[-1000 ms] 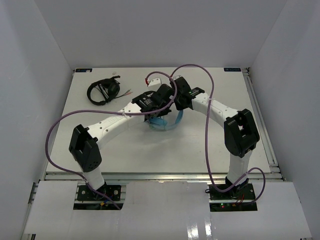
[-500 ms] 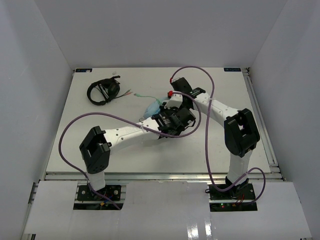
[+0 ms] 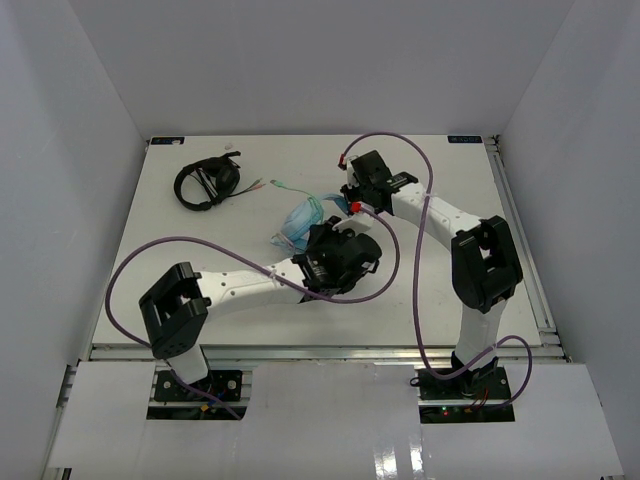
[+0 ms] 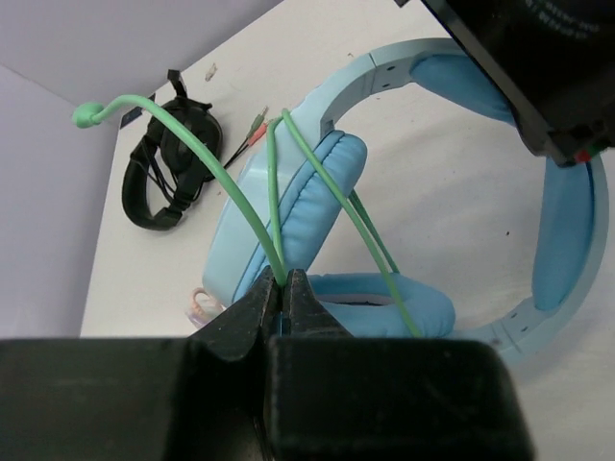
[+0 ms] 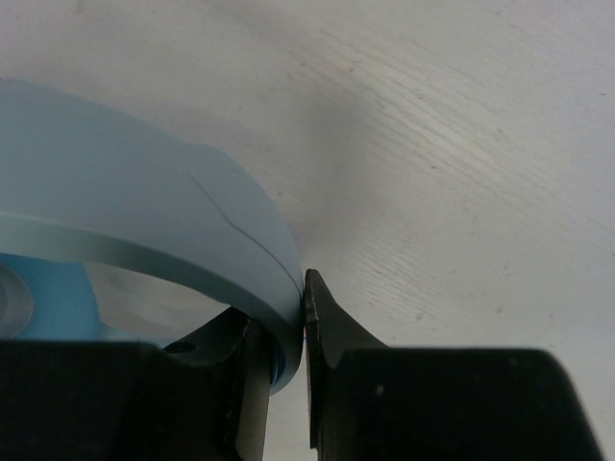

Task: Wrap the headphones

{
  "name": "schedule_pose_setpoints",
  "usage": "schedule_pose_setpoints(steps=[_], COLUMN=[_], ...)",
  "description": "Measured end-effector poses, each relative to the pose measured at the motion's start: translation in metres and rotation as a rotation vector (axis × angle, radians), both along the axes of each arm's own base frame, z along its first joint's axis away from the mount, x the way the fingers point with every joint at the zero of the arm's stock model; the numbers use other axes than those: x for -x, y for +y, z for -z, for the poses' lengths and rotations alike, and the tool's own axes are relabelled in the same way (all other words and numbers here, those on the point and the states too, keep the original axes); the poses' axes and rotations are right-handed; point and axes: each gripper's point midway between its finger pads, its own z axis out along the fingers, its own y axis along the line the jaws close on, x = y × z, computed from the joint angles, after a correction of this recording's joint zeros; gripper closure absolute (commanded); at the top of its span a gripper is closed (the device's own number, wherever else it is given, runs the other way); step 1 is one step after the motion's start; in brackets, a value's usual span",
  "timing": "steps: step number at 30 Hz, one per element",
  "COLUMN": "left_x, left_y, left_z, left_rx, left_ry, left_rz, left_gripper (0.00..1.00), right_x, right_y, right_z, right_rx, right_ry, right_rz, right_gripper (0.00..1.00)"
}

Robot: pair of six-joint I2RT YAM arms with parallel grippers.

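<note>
— Far left, toward the back of the counter [image 3: 470,190]: black headphones [image 3: 207,184], no part of the job. Right of those, near the middle: the headphones [image 3: 300,222], light blue, lying between the two arms.

— Handling?

— Probably light. Headband [image 4: 572,230] likely stiff and springy, ear cups [image 4: 312,178] soft and padded. Cable [image 4: 278,269] thin, pale green, limp, apt to slip or kink. Best pinched gently along its length and never yanked at the plug end. For the frame, hold at the headband.

— Hands?

— Left hand [image 4: 283,286] pinched together on the cable, just in front of the ear cups, with a few strands draped across one cushion. Further right, right hand [image 5: 303,307] clamped on the headband's edge, apparently steadying the frame.

— Anything hard to make out?

— Plenty. From above, both hands crowded over the headphones, most of the set hidden. Cable's root at the cup untraceable, number of turns unclear. In the right wrist view, only a slice of headband and bare counter, no cable at all.
</note>
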Motion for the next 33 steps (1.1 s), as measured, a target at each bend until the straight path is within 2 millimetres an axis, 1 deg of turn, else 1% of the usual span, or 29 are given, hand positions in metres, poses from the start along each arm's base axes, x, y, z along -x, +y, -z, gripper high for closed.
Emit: schedule_pose_setpoints(steps=[3,6,9,11,14,18,22,26,33], left_x=[0.002,0.002,0.005,0.008,0.013,0.018,0.023,0.026,0.027], left_y=[-0.001,-0.011,-0.023,-0.030,-0.034,-0.031,-0.023,-0.020,-0.019], left_z=[-0.014,-0.031,-0.037,-0.034,-0.019,0.002,0.012,0.012,0.005], left_rx=[-0.010,-0.021,-0.073,-0.130,-0.233,-0.360,-0.465,-0.537,-0.602], left_ry=[-0.027,-0.048,-0.055,-0.047,-0.018,0.018,0.021,-0.006,-0.048], left_rz=[0.082,0.178,0.281,0.347,0.434,0.516,0.575,0.628,0.684], left_gripper=[0.96,0.97,0.99,1.00,1.00,1.00,0.96,0.93,0.98], right_x=[0.001,0.000,-0.003,-0.003,-0.002,0.002,0.005,0.006,0.006], right_y=[0.003,0.005,0.007,0.009,0.009,0.006,0.004,0.004,0.005], right_z=[-0.002,-0.006,-0.011,-0.013,-0.013,-0.010,-0.005,-0.002,-0.003], right_rx=[-0.047,-0.078,-0.100,-0.109,-0.105,-0.085,-0.070,-0.065,-0.069], right_ry=[0.021,0.025,0.018,0.016,0.013,0.023,0.037,0.043,0.045], right_rz=[-0.040,-0.062,-0.078,-0.091,-0.110,-0.131,-0.142,-0.148,-0.151], right_gripper=[0.92,0.92,0.92,0.92,0.92,0.92,0.92,0.92,0.92])
